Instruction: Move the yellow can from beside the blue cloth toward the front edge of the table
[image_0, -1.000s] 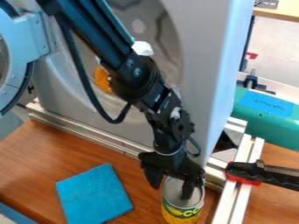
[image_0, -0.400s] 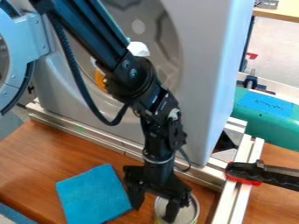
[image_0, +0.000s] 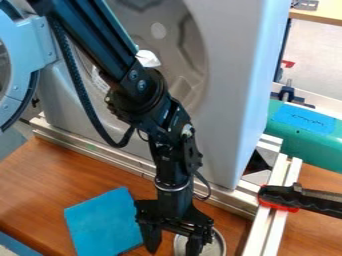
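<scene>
Gripper (image_0: 173, 250) at lower centre, fingers spread, apparently gripping nothing. Right-of-frame finger overlaps mouth of open can (image_0: 215, 246) at bottom edge; contact unclear. Progress, judged: gripper positioned at can, secure grip not yet made. Blue cloth (image_0: 103, 222) lies lower left; black-and-red clamp (image_0: 304, 200) right.

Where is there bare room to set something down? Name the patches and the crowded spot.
The widest bare patch of table lies left of the blue cloth, up to the metal rail. Another shows at lower right, below the clamp. Right of the cloth it is crowded: the gripper hangs at the can.
</scene>
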